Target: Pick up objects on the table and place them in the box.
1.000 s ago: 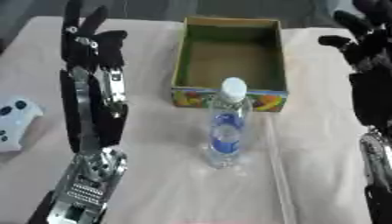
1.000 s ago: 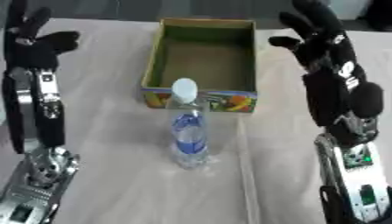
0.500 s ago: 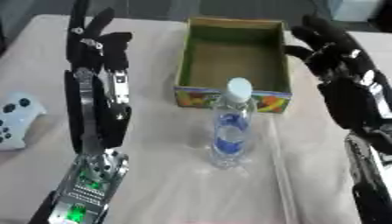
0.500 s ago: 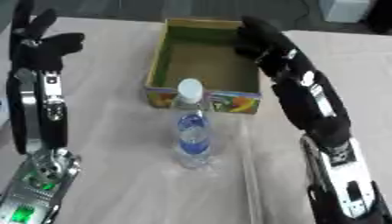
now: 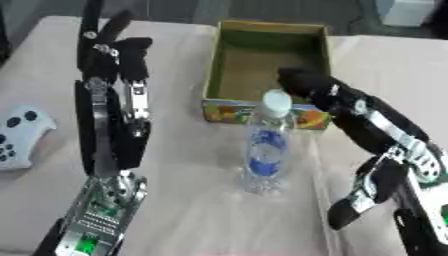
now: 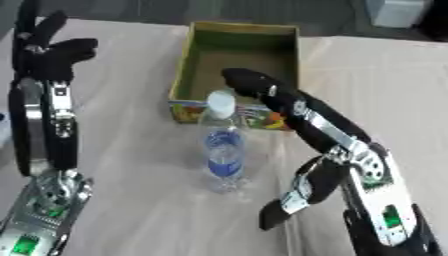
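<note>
1. Pale beige cloth covers the table (image 5: 201, 210) you are working over; dark floor and a pale object show past its far edge.
2. Your clear plastic water bottle with a white cap and blue label (image 5: 265, 150) stands upright near the middle of the cloth, just in front of the box; its cap overlaps the box's front wall in both views.
3. Behind it sits the open cardboard box with green inner walls and a colourful printed front (image 5: 229, 55); nothing shows inside it.
4. Your black right hand (image 6: 254, 85) reaches in from the lower right, its fingers extended over the box's front wall, close beside the bottle's cap; the fingers look straight and hold nothing; you cannot tell from these views whether they touch the cap.
5. Your right forearm, black with silver joints, runs down to the lower right corner.
6. Your black left hand (image 5: 114, 47) is raised at the left, fingers up and relaxed, empty, well apart from the bottle.
7. At the far left edge lies a white game controller with dark buttons (image 5: 17, 135), apart from everything else.
</note>
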